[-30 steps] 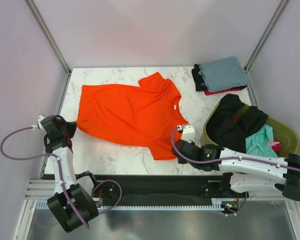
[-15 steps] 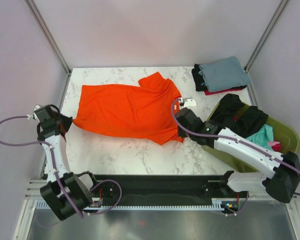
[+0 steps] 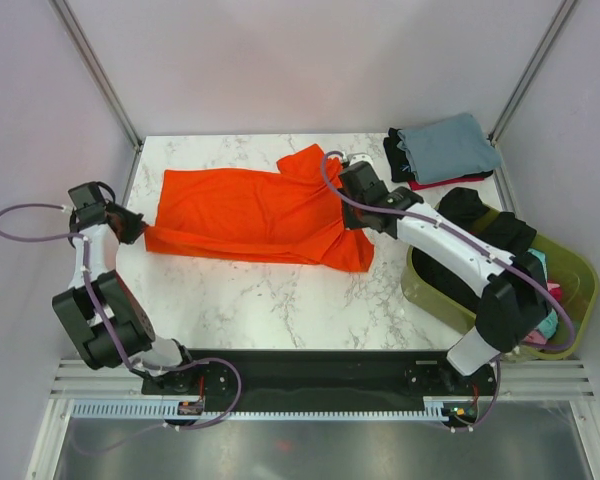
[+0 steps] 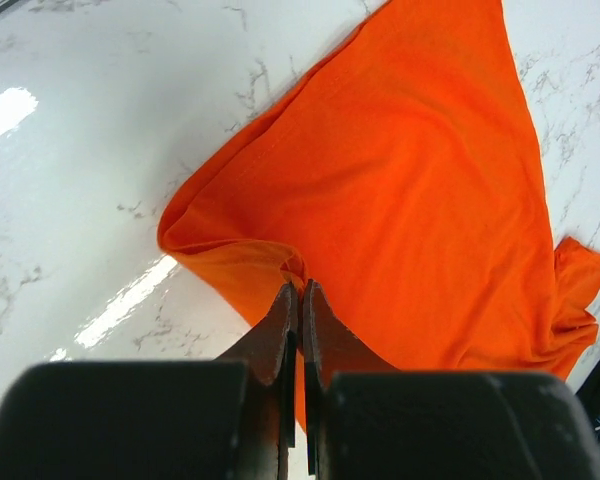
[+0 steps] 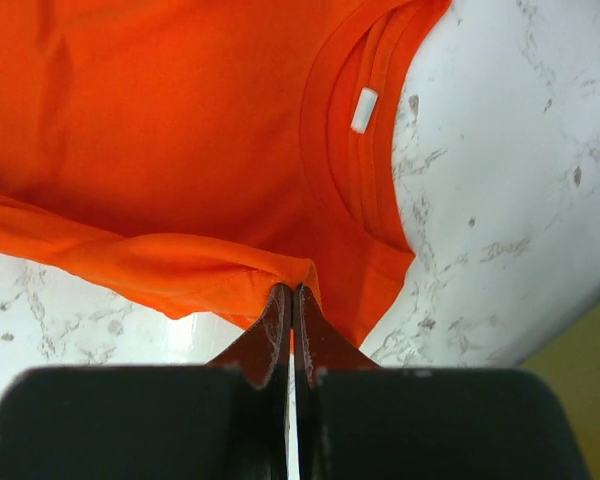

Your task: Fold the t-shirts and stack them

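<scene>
The bright orange t-shirt (image 3: 250,215) lies across the middle of the marble table, its near edge folded over toward the back. My left gripper (image 3: 130,228) is shut on the shirt's left corner (image 4: 280,262) at the table's left edge. My right gripper (image 3: 348,185) is shut on a fold of the shirt (image 5: 230,270) near the collar (image 5: 355,170) at the right. A stack of folded shirts, grey-blue (image 3: 448,146) on top of black and red ones, sits at the back right corner.
An olive-green basket (image 3: 570,262) at the right edge holds a black shirt (image 3: 467,245), a teal one (image 3: 540,260) and some pink cloth. Bare marble (image 3: 270,295) lies in front of the orange shirt.
Both grippers have moved away from me toward the back, carrying the shirt's near edge up and over the rest. The shirt now looks a narrower band.
</scene>
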`<state>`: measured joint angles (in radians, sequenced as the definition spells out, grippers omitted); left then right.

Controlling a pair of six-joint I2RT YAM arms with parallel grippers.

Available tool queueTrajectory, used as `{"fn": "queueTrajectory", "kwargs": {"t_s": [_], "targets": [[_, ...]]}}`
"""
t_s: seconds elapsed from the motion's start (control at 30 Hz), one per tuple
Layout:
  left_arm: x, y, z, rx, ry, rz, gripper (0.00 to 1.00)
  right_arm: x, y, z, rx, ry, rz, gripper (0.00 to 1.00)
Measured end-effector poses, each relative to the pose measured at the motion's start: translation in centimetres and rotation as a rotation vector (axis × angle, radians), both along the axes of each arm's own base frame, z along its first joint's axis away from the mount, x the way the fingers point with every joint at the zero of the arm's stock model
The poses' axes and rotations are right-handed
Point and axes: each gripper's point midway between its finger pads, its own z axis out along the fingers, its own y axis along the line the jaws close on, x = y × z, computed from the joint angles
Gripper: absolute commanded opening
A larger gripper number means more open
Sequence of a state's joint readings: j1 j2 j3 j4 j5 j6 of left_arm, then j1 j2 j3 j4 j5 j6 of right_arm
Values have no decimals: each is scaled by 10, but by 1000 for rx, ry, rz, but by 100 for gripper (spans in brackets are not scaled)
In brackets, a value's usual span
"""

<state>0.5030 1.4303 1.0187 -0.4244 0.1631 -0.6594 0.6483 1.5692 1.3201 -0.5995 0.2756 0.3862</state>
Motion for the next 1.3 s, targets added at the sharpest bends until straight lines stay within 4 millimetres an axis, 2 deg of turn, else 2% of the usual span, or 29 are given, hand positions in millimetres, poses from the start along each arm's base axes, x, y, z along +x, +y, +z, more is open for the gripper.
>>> {"fn": "queueTrajectory", "kwargs": {"t_s": [0.27, 0.43, 0.5, 0.53, 0.6, 0.63, 0.67, 0.7, 0.73, 0.77, 0.8, 0.87, 0.97, 1.03, 1.07, 1.17, 1.2, 1.3], "targets": [[37, -1, -15, -19, 42, -49, 2, 54, -2, 3, -11, -5, -7, 0], [50, -6, -30, -29, 87, -71, 2, 77, -4, -6, -21, 12, -17, 0], [56, -6, -35, -27, 104, -78, 3, 86, -4, -14, -27, 23, -20, 3], [59, -6, -38, -29, 117, -83, 5, 88, -4, -18, -30, 33, -21, 8], [65, -5, -43, -33, 133, -92, 15, 98, -3, -25, -34, 50, -22, 16], [70, -4, -46, -38, 147, -101, 21, 104, -3, -30, -36, 58, -25, 35], [76, -2, -48, -37, 154, -110, 31, 112, -2, -33, -33, 66, -31, 42], [81, -1, -48, -41, 160, -120, 35, 122, -3, -38, -38, 74, -37, 56], [87, 0, -49, -43, 175, -136, 40, 134, -3, -40, -35, 74, -46, 64], [97, 3, -48, -39, 182, -149, 51, 147, -5, -42, -37, 70, -54, 70], [105, 6, -44, -31, 183, -163, 54, 163, -7, -43, -31, 59, -65, 75], [115, 9, -36, -19, 182, -180, 65, 188, -15, -42, -27, 42, -88, 77], [115, 6, -20, 4, 180, -201, 68, 208, -31, -34, -15, 17, -125, 77], [108, 5, -10, 23, 178, -203, 67, 206, -43, -29, -9, 20, -147, 77], [101, 4, -5, 28, 178, -203, 65, 198, -47, -28, 5, 22, -152, 78], [73, -8, 4, 36, 166, -207, 64, 142, -50, -37, 45, 86, -136, 78], [60, -14, 3, 33, 168, -208, 64, 113, -47, -39, 59, 111, -121, 79], [27, -31, -14, 7, 199, -220, 65, 51, -27, -46, 98, 157, -64, 78]]}}
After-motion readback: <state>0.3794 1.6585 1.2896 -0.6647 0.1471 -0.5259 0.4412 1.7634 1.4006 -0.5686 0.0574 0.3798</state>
